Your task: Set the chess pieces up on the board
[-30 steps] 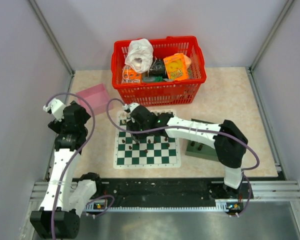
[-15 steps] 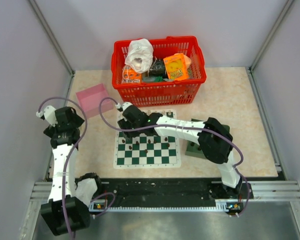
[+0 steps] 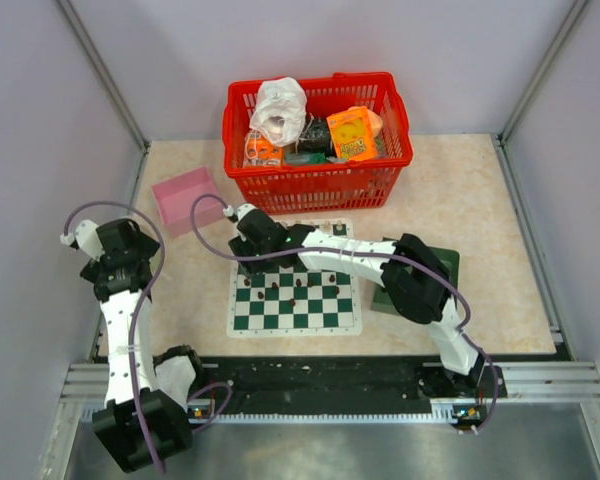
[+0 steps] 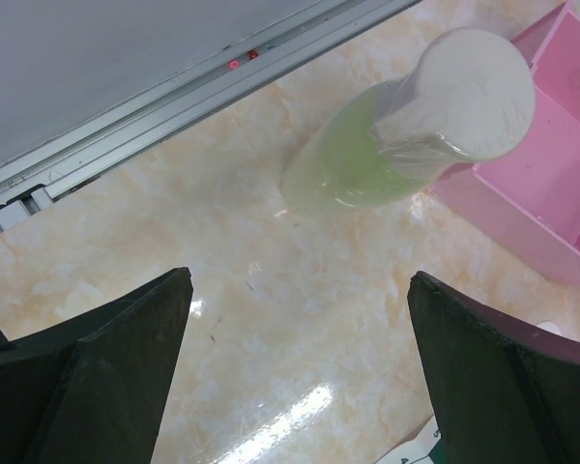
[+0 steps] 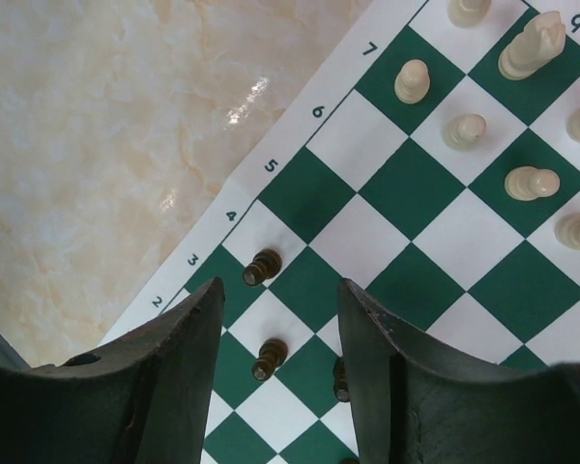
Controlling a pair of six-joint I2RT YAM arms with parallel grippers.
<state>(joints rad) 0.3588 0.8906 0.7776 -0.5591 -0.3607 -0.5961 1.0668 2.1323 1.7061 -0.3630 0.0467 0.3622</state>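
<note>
The green and white board (image 3: 310,318) lies in the middle of the table. Several dark chess pieces (image 3: 298,288) stand on its middle rows. My right gripper (image 3: 250,258) hangs over the board's far left corner, open and empty. In the right wrist view its jaws (image 5: 280,286) stand apart above the board (image 5: 416,193), with a dark piece (image 5: 261,266) just ahead of them, a second (image 5: 269,358) between them and a third (image 5: 340,382) by the right finger. Cream pieces (image 5: 527,182) stand further off. My left gripper (image 3: 130,255) is open and empty at the table's left side.
A red basket (image 3: 320,180) of goods stands at the back. A pink box (image 3: 185,198) sits at the left, also in the left wrist view (image 4: 561,174) next to a standing bottle of green liquid (image 4: 406,126). A dark green tray (image 3: 435,262) lies right of the board.
My right gripper has moved left over the board toward its far left corner. My left arm has drawn back to the left, away from the board.
</note>
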